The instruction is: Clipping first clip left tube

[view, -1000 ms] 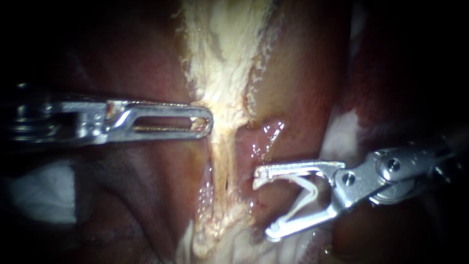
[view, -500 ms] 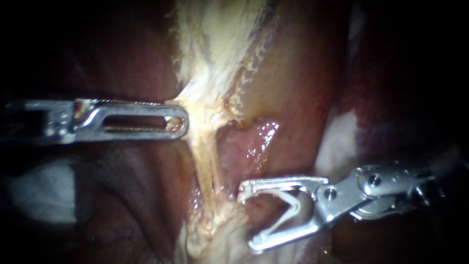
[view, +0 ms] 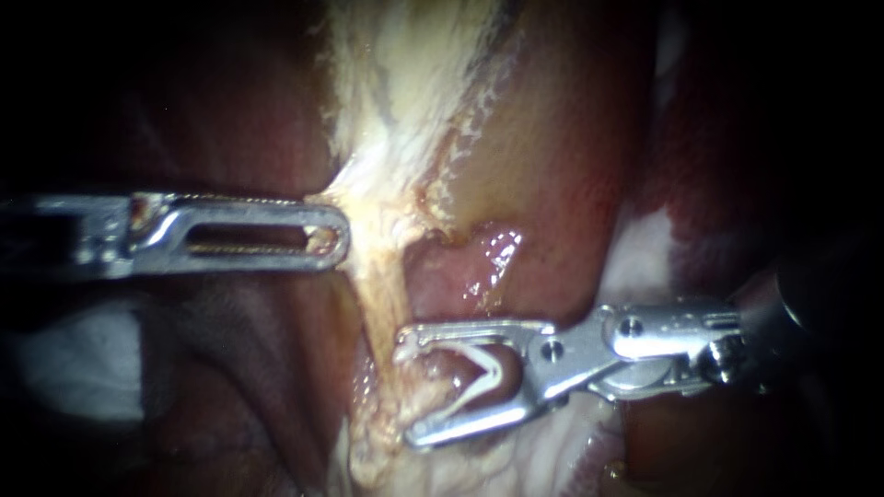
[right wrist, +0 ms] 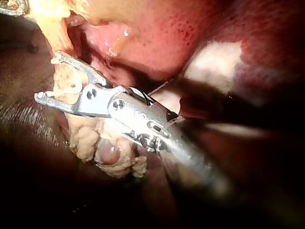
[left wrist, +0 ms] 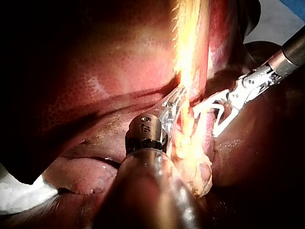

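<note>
Your left instrument (view: 333, 235) has its jaws closed on the pale tissue (view: 391, 120) where it narrows. That pull draws the tissue sideways and holds the tube (view: 382, 294) taut as a thin strand running down toward the fatty lump (view: 378, 451). Only 1 clear strand shows here, so whether it is the left tube cannot be told from these views.

Your right instrument (view: 408, 387) has its 2 jaws standing wide apart with the white clip (view: 497, 370) seated between them, touched by both. The clip is unsqueezed, its V fully spread. In the endoscope view the upper jaw tip lies at the tube's edge, with the lower tip down by the fatty lump. The right wrist view shows pale tissue between the jaw tips of that instrument (right wrist: 46, 78), but not deep toward the clip's apex.

No clip sits on the tube anywhere, so 0 of the clipping is done, though the approach looks nearly complete. What is left, by my judgement, is to slide further across until the whole tube lies inside the V. Then check that both tips show past its far side, squeeze the clip closed, and back off. The liver (view: 552, 156) behind stays clear of the jaws.
</note>
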Robot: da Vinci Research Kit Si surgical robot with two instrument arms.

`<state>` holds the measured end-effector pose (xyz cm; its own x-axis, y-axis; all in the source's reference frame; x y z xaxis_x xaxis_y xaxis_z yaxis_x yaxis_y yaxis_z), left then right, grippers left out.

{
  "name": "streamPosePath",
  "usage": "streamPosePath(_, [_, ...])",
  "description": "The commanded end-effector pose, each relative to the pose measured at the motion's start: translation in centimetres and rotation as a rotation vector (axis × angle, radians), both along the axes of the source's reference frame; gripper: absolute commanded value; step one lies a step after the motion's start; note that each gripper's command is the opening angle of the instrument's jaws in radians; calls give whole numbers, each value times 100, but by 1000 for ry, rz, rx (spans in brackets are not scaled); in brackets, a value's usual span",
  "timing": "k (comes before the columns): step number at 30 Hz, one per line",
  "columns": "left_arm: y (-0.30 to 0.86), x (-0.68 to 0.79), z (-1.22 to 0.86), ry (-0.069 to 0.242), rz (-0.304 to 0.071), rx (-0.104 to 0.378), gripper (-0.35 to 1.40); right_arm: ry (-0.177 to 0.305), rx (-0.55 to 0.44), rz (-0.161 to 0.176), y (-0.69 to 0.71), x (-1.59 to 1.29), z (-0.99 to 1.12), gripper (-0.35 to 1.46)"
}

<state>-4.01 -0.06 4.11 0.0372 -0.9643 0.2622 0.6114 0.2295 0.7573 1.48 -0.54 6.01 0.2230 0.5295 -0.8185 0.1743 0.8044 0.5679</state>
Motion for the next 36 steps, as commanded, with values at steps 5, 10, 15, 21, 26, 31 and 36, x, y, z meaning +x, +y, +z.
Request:
streamPosePath(5, [-1, 1, -1, 0, 1, -1, -35, -20, -2, -9, -4, 9, 11, 58])
streamPosePath(10, [-2, 2, -3, 0, 1, -1, -35, -33, -4, -12, -2, 11, 19, 58])
streamPosePath(15, [-4, 4, -5, 0, 2, 0, -35, -53, -9, -3, 0, 9, 23, 58])
streamPosePath(21, [-7, 5, -10, 0, 2, 0, -35, -84, -17, 10, 4, 8, 29, 58])
streamPosePath(26, [-9, 4, -13, 0, 2, 0, -35, -100, -22, 29, 7, 8, 31, 58])
streamPosePath(31, [-10, 4, -17, 0, 2, 0, -35, -108, -21, 38, 10, 11, 30, 58])
streamPosePath(36, [-11, 2, -18, 0, 1, 0, -35, -111, -16, 43, 9, 19, 30, 58])
